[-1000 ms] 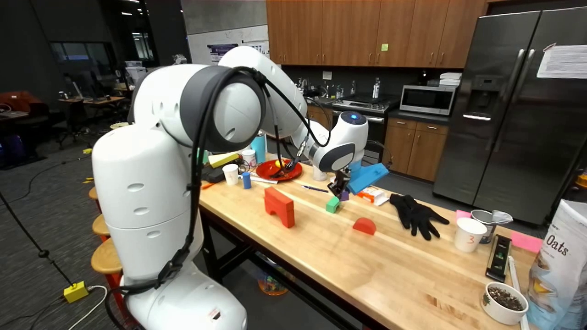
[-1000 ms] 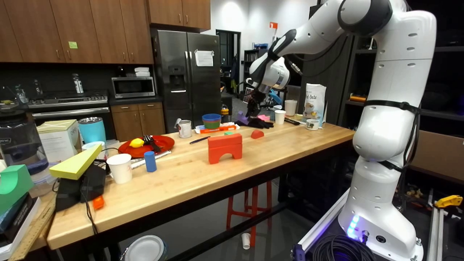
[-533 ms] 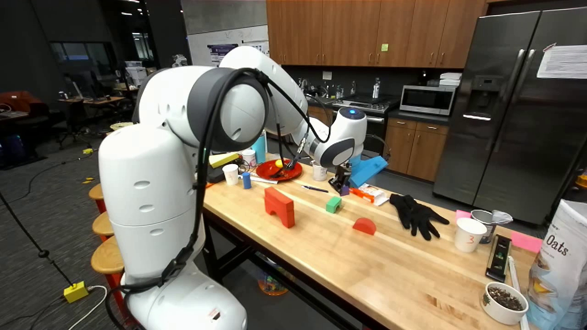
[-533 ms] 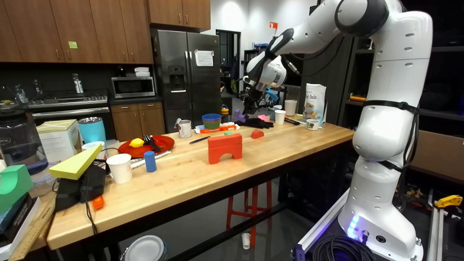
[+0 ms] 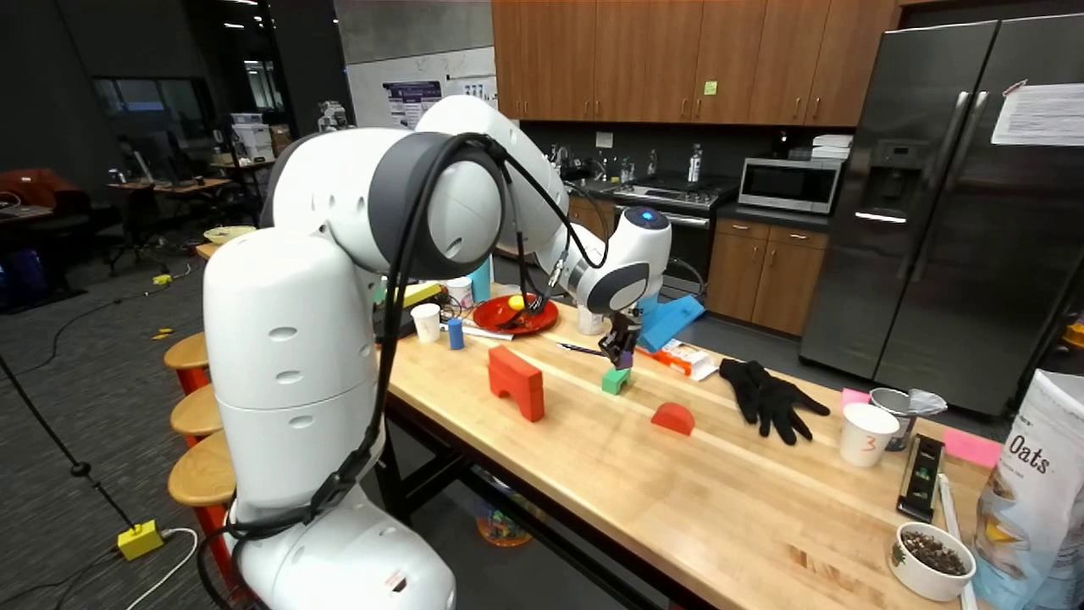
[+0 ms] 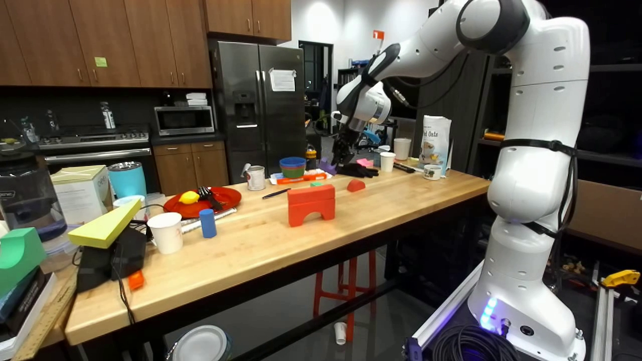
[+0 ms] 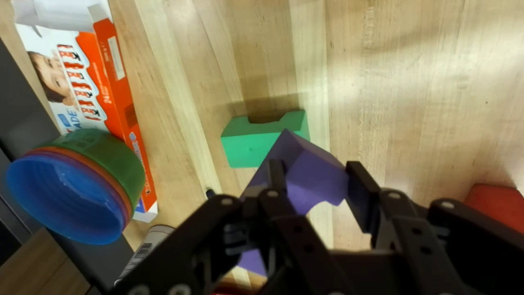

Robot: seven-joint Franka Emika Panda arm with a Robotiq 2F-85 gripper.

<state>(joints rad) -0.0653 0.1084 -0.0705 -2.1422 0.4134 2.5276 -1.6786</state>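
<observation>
Clamped on the tilted purple block (image 7: 305, 180), the gripper (image 7: 314, 174) could shove the green block (image 7: 262, 141), which the purple one's corner overlaps at eleven o'clock in the wrist view, if lowered or swung that way.

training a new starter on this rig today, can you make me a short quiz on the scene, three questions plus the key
1. True or false: the fingers are empty.
2. Multiple choice: which of these lies on the red plate?
a) a blue cylinder
b) a yellow lemon
c) a black glove
3. Short answer: how many pieces make up the red stack seen in both exterior views?

Key
1. False: they are closed on a purple block.
2. b
3. Two: a bar lying on an arch.
</observation>
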